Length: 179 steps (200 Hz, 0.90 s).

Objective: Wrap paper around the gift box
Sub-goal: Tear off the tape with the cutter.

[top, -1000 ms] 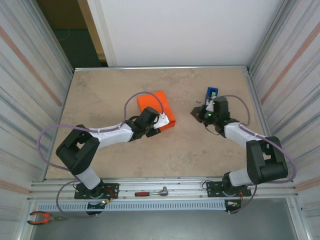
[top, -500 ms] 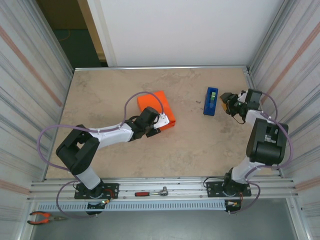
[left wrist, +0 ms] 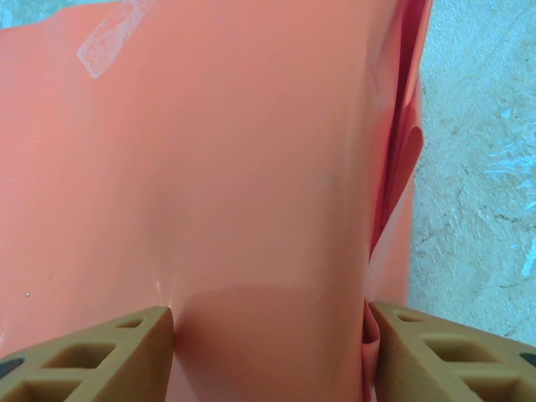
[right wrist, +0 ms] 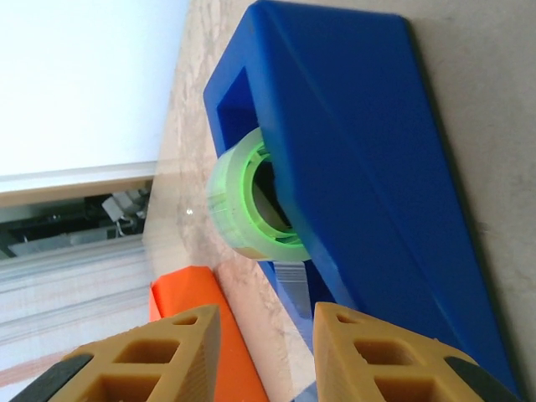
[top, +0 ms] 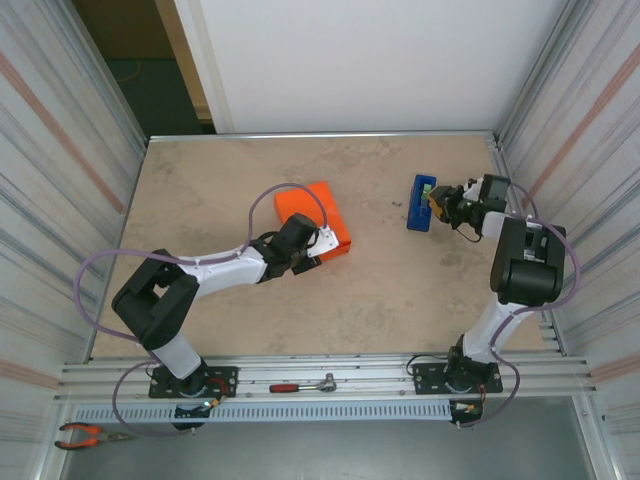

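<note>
Near the middle of the table, a little toward its far edge, lies the paper, already folded into a tight orange parcel. The box cannot be seen and is presumably shut inside it. The left wrist view shows a strip of clear tape on the top face. Along the parcel's right side, the folded layers gape and look unfastened. I judge the wrapping itself done and one seam stuck, with the open end to be closed and taped.

The left gripper sits at the parcel's near end. Its two pads press against the paper on either side, pinching only the paper at that end.

Well apart from the parcel, toward the right edge of the table, stands the blue dispenser with a green-cored roll. The right gripper is just beside it on the right-edge side. Its claw is partly spread and holds nothing, and the loose tape end hangs just ahead of the gap.

A second ago the right gripper was on the near side of the dispenser, reaching in from the table's middle. Since then it has swung round to the right-edge side and closed in. The parcel, dispenser and left arm have not moved.
</note>
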Available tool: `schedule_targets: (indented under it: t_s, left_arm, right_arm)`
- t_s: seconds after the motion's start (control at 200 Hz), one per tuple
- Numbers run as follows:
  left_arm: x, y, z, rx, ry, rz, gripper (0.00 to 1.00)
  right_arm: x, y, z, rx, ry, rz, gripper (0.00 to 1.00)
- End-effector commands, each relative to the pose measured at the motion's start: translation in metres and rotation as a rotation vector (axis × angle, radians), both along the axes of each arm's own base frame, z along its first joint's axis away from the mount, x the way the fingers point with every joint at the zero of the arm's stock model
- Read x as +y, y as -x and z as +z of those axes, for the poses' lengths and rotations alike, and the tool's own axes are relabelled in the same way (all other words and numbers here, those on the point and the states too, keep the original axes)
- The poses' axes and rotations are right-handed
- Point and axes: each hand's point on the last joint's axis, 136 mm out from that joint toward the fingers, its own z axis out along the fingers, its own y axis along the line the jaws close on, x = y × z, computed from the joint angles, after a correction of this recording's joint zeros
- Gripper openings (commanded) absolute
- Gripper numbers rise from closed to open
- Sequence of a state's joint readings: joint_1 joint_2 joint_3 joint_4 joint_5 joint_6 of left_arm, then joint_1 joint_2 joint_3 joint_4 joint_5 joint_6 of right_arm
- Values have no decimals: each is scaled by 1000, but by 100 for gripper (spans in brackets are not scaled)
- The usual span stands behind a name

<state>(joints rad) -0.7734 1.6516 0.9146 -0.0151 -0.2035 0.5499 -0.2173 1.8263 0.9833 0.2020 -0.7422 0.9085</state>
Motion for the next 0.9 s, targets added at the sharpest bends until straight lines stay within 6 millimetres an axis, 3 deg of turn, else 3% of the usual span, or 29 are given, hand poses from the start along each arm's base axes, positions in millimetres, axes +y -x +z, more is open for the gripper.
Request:
schedule_targets:
  t_s: [0.0, 0.436, 0.892]
  left_arm:
    - [15, 18, -28, 116, -70, 5, 60]
    - [14, 18, -28, 119, -69, 3, 59]
    - [14, 18, -28, 120, -68, 0, 59]
  right_arm:
    - [8, -3, -2, -7, 1, 38, 34]
    - [-8, 11, -11, 20, 15, -14, 40]
    - [6, 9, -16, 29, 12, 34, 32]
